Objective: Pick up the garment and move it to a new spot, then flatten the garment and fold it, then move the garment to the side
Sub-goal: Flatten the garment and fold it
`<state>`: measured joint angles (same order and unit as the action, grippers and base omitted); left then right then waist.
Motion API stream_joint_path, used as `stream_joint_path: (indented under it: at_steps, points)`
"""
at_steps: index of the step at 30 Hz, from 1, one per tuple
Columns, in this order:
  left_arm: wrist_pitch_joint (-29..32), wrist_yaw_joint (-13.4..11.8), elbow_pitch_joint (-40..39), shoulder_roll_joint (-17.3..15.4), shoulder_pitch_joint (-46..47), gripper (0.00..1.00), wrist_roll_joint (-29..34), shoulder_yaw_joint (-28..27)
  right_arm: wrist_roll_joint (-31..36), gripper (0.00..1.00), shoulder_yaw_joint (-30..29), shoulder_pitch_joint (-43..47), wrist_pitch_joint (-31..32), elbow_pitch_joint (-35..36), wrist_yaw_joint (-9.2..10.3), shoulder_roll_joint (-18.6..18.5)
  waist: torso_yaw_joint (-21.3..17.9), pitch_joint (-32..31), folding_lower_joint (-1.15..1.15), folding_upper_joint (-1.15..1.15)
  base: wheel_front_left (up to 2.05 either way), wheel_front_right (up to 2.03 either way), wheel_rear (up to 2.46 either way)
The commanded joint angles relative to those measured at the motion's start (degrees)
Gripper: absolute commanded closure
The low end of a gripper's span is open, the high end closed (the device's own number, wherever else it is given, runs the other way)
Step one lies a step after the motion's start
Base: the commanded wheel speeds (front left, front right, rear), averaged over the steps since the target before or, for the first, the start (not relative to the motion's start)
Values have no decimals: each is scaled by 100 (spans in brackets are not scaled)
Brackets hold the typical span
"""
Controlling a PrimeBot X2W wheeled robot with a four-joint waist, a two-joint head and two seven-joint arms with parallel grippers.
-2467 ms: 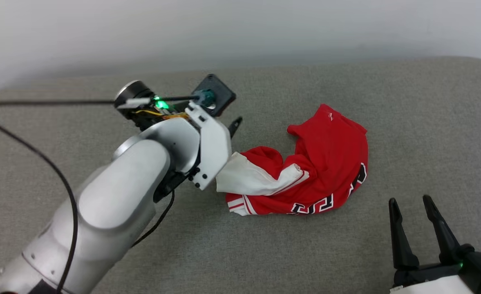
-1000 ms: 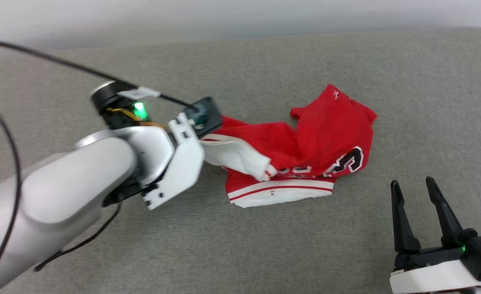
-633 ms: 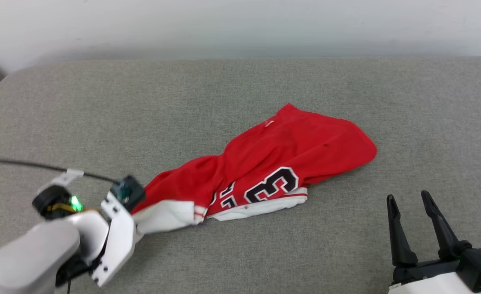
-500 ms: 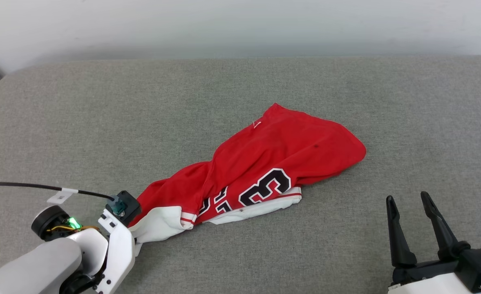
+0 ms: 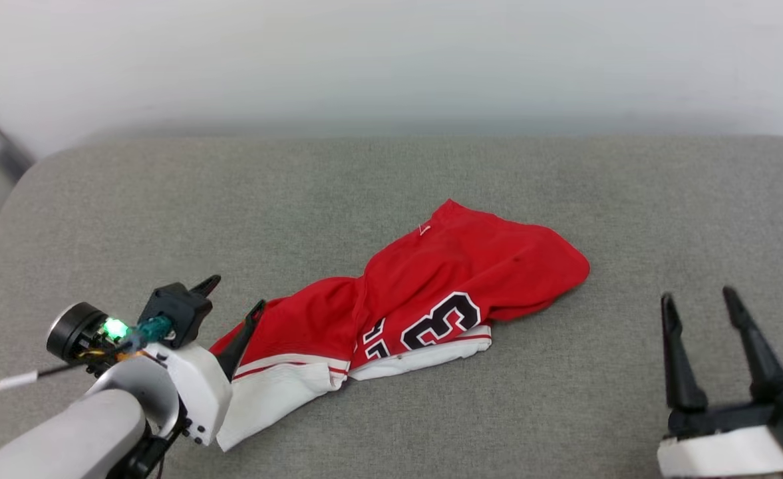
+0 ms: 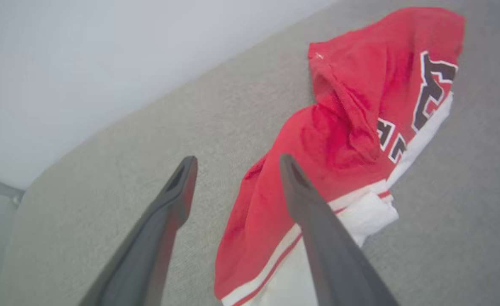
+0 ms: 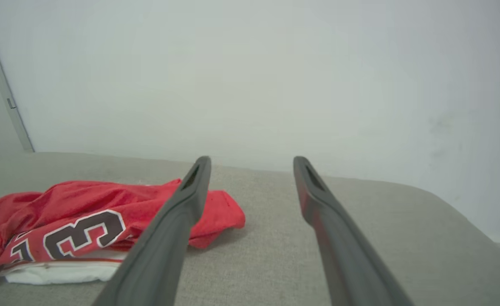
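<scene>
**Red garment [image 5: 471, 266] lying slantwise on grey cushion [image 5: 165, 199], both grippers empty**

The garment is found a little left of the cushion's middle, toward the near side. Its long axis is set on a diagonal, from near left to far right. The near-left end is formed by a white sleeve [image 5: 265, 406] with red stripe trim. The far-right end is formed by a rounded fold of plain red cloth, pointed toward the cushion's far right corner. The cloth is bunched and folded over itself, not spread flat. A black, white-outlined number 3 [image 5: 441, 321] is shown on the near side of the middle, with part of a second digit creased to its left. A white band is exposed along the near edge beneath it. A small white mark [image 5: 424, 229] is seen close to the far edge.

The left gripper [image 5: 235, 293] is placed at the garment's near-left end, its two dark fingers spread wide and nothing held between them. In the left wrist view one finger is seen over bare cushion and the other across the sleeve's red-and-white edge. Whether that finger is touching the cloth cannot be told. The right gripper [image 5: 697, 296] is positioned at the near right, well apart from the garment, with its fingers likewise spread wide and nothing gripped. A pale wall [image 5: 364, 60] is seen beyond the cushion's far edge.
</scene>
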<state>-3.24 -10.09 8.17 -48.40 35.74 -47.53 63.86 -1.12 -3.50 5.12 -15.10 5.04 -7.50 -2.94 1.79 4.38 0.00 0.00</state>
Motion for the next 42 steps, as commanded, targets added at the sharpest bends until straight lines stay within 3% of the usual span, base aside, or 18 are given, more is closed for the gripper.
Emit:
stream_joint_path:
  at_steps: [1,4,10,14,15,18,22,26,29,36,42]
  points:
    - [-275,-327,-234,-80,-213,0,127,-86,174,0,-55,-249,-9,140,2,12,44,-107,0,0,0,0,0]
    - [-718,-988,-601,-131,-425,0,320,-255,446,0,-78,-638,-9,257,2,-37,76,-135,0,0,0,0,0]
    - [-1161,-2283,-1125,38,-1032,0,520,-831,477,0,174,-1818,-9,177,2,-727,172,-10,0,0,0,0,0]
    - [-1202,-2839,-1396,393,-1431,0,813,-1391,233,0,727,-2627,-8,-439,3,-1399,273,144,0,0,0,0,0]
    - [-1202,-2839,-1396,393,-1431,0,813,-1391,233,0,727,-2627,-8,-439,3,-1399,273,144,0,0,0,0,0]
    - [-1198,-3062,-1510,654,-1848,0,1161,-1896,-188,0,1482,-3304,425,-1110,2,-1899,349,270,0,0,0,0,0]
    - [-1195,-3069,-1598,1075,-2304,0,1612,-2530,-1338,0,2924,-4219,1904,-1712,3,-2599,441,485,0,0,0,0,0]
    - [-1196,-2897,-1592,1511,-2605,0,2030,-3068,-2548,0,4450,-5287,3373,-1786,4,-3288,550,784,0,0,0,0,0]
    - [-1196,-2668,-1544,1852,-2708,0,2322,-3397,-3258,0,5338,-5975,4249,-1847,3,-3550,660,1047,0,0,0,0,0]
    - [-1197,-2038,-1414,2611,-2547,0,2940,-3893,-4417,0,6792,-7282,6019,-2105,3,-3680,960,1714,0,0,0,0,0]
    - [-1197,-1526,-1276,3153,-2358,0,3326,-4301,-4773,0,7524,-7764,6680,-2403,3,-3565,1104,2192,0,0,0,0,0]
